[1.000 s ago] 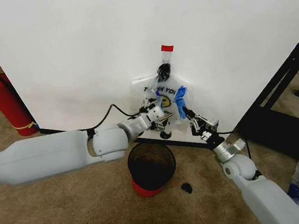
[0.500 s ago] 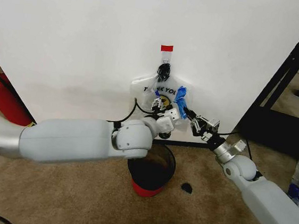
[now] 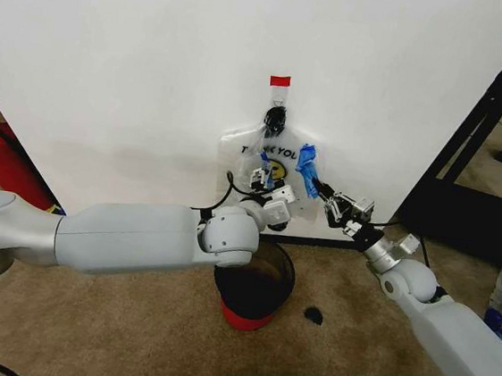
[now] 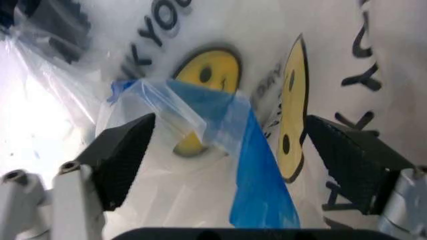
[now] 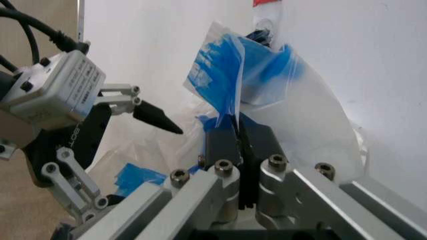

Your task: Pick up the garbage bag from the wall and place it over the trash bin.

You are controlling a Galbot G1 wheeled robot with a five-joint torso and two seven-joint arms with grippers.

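Against the plain white wall [image 3: 138,68], my right gripper [image 3: 320,189] pinches the thin see-through printed garbage bag's [image 3: 282,151] blue patch, while my left gripper [image 4: 230,165] gapes astride the other.

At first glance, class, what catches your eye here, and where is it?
The garbage bag, see-through with a yellow smiley, hangs on the white wall straight above the trash bin. The right gripper is shut on the bag's blue patch, and the left gripper is open around its other blue patch.
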